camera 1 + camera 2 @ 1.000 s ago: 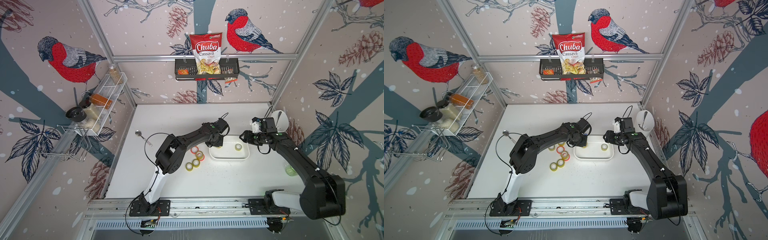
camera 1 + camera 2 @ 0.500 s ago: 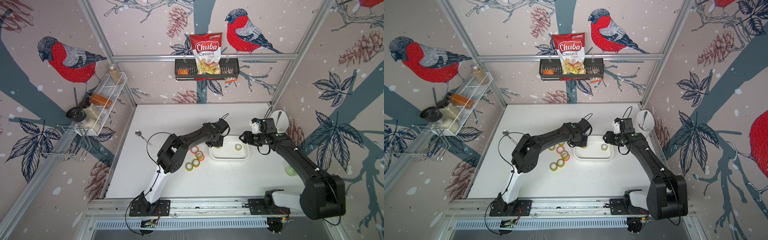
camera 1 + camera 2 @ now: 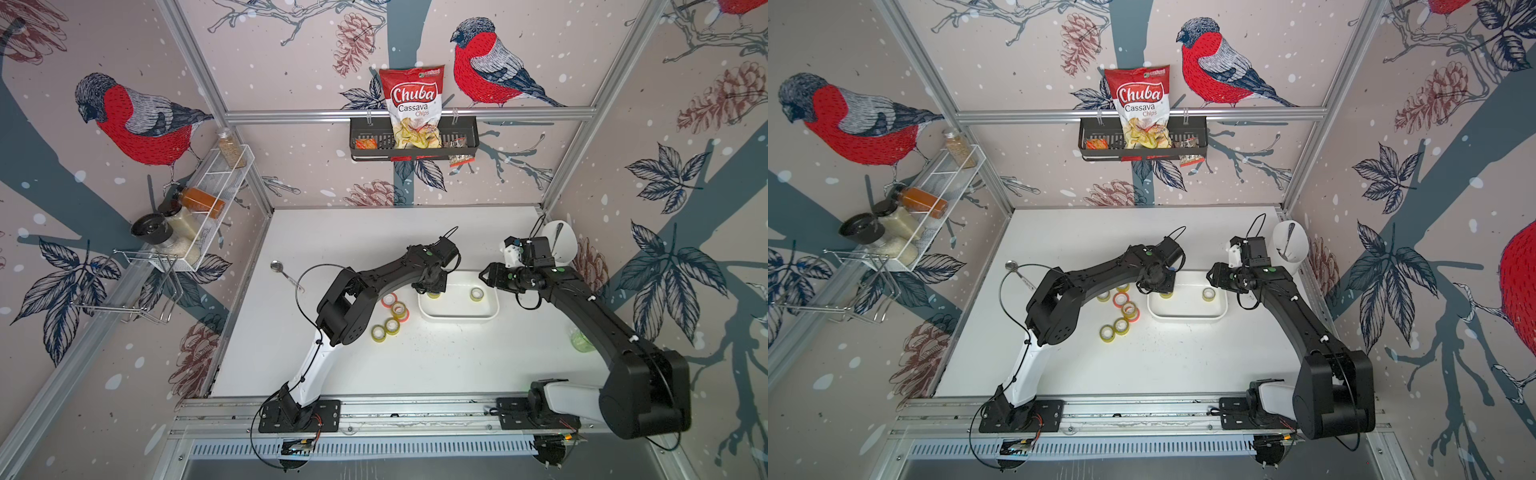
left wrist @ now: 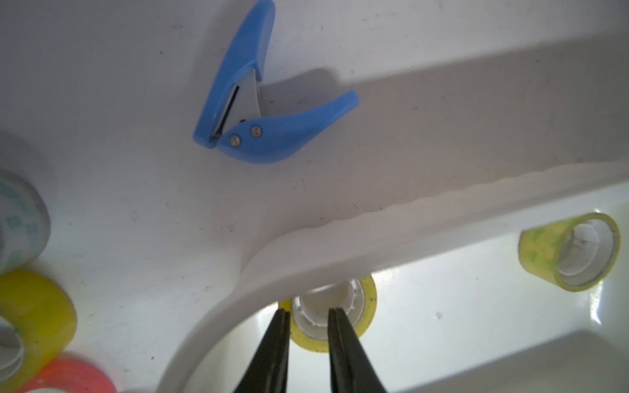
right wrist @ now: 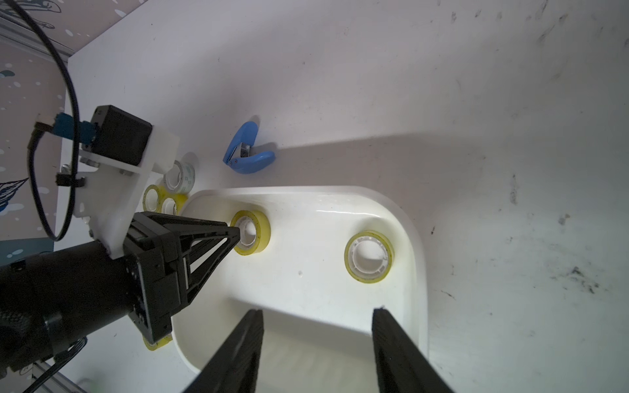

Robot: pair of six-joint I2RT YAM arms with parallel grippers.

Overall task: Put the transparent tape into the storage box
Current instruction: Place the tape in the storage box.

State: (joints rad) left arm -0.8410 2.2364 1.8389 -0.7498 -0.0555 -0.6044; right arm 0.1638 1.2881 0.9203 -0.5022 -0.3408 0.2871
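We find the storage box [image 3: 457,319] [image 3: 1183,319] right of centre on the white tabletop [image 3: 374,241], between the two arms. The left end effector [image 3: 432,289] [image 4: 308,311] reaches down into the box's far left corner. There a transparent tape roll [image 4: 369,306] [image 5: 262,238], yellowish in tint, lies on the box floor just inside the rounded rim. In the left wrist view the two black fingers [image 4: 279,340] stand close together astride the roll's wall, one outside it and one inside the white core. We cannot tell whether they pinch the wall or merely flank it. In both top views the arm hides most of this roll, and only a yellow sliver shows beneath it.

A second roll [image 3: 476,294] [image 3: 1208,294] [image 4: 568,251] [image 5: 369,257] of the same tint lies flat farther right in the box, well apart from the first and touched by nothing.

The right end effector [image 5: 318,340] [image 3: 484,276] hovers over the box's right end, its jaws spread about halfway with nothing between them.

On the tabletop just left of the box we see a cluster of loose rolls [image 3: 399,308] [image 3: 1121,326], some orange and some yellow. A blue hole punch [image 4: 272,136] [image 5: 248,158] lies on the tabletop just beyond the box's far rim, not touching it. Near the punch, outside the box, a whitish roll [image 4: 17,221] [image 5: 178,175] with a teal print stands beside the yellow ones.
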